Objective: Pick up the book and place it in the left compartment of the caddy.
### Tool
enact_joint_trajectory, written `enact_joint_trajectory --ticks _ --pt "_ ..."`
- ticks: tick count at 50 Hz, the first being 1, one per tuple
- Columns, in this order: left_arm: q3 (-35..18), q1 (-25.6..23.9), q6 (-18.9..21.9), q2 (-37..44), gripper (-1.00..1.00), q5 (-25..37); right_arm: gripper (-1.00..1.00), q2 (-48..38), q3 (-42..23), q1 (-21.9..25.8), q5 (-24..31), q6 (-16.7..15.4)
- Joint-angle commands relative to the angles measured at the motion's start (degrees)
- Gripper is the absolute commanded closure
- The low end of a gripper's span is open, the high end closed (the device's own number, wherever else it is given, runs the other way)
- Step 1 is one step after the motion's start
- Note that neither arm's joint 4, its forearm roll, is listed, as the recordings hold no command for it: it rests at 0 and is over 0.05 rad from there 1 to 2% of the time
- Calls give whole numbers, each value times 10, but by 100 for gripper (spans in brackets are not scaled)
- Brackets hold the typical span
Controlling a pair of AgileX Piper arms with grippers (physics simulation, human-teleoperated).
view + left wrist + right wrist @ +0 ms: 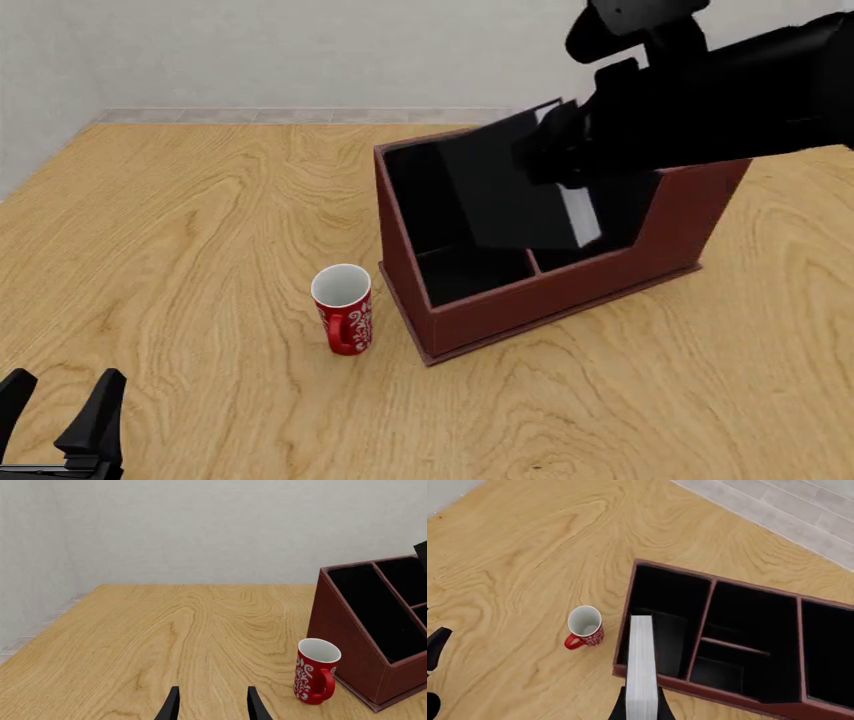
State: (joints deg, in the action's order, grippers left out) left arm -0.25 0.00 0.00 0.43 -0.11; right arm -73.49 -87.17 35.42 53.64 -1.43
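right tool (642,711): clamped on the book (521,190), held above the caddy (561,290)
left tool (60,410): fingers apart, low over the surface (174,220)
red cup (343,308): just beside the caddy

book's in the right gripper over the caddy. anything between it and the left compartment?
Nothing visible. The right gripper holds the book above the left compartment, which looks empty. The red cup stands outside the caddy, on the table.

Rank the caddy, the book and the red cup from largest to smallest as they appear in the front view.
1. The caddy looks largest.
2. The book, held over the caddy by the right gripper, looks next, though being raised nearer the camera may enlarge it.
3. The red cup looks smallest.
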Motion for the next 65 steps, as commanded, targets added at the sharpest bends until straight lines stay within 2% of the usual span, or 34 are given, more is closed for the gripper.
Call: enact_joint_trajectory --ticks 1,15,37,65 --pt "0 0 0 0 -100 0 100 -18 7 -15 -25 8" --pt "0 0 0 0 -100 0 100 -51 28 -18 -58 11" --pt "0 0 0 0 -100 0 100 -97 46 -38 -104 -4" --pt "0 0 0 0 -100 0 100 -152 68 -39 -159 11"
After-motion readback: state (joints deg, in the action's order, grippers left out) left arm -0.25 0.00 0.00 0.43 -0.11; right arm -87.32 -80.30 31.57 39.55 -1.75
